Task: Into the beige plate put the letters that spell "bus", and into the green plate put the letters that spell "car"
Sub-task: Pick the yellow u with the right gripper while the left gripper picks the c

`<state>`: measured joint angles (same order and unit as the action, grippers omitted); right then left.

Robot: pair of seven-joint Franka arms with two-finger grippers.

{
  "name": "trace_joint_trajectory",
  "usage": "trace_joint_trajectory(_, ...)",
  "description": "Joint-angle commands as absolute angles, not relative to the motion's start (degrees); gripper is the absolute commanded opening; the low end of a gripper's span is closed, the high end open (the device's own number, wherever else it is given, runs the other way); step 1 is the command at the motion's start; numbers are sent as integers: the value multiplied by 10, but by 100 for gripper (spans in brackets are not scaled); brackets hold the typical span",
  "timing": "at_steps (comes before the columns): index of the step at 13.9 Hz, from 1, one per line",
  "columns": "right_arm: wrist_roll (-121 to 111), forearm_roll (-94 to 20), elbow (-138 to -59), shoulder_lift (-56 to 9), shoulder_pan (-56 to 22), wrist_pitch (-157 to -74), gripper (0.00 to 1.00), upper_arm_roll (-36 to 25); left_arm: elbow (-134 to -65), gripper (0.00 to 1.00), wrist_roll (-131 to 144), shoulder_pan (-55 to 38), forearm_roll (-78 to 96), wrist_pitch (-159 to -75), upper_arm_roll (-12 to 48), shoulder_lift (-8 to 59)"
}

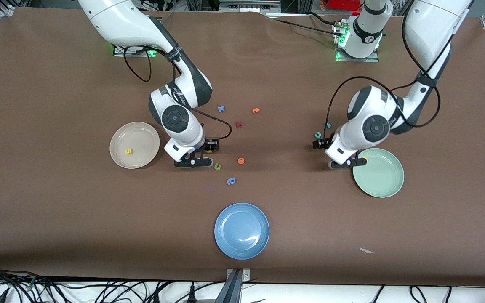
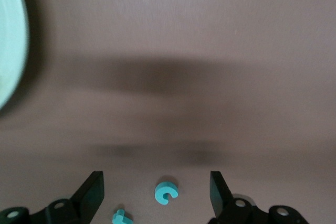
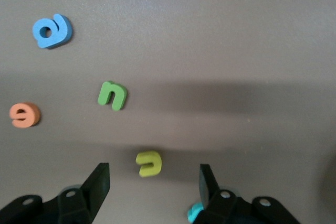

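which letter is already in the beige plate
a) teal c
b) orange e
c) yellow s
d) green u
c, the yellow s lies inside the beige plate, the only letter in it.

1. A wide brown table (image 1: 57, 202) fills the front view.
2. The round cream-beige plate (image 1: 141, 136) lies at centre left, the pale sage-green plate (image 1: 383, 179) at centre right, and a round blue plate (image 1: 241, 231) at lower centre.
3. Small foam letters lie scattered in the middle: a green u (image 1: 217, 167), an orange one (image 1: 241, 160), a periwinkle looped one (image 1: 231, 181), and a teal c (image 1: 318, 134).
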<state>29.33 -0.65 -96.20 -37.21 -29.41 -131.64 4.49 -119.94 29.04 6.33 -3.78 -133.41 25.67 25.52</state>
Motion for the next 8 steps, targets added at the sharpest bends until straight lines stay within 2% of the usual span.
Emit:
trace_joint_trajectory(1,296,12,-948,-395,-304,-1328,75,42,-1279,87,311,63,-26,-1399,266,221)
trace_joint_trajectory(5,297,12,-952,-405,-307,-1328,66,42,-1288,79,323,54,-27,-1404,267,239)
trace_joint_trajectory(8,320,13,-951,-411,-311,-1331,52,42,-1288,75,330,54,-28,-1422,267,251)
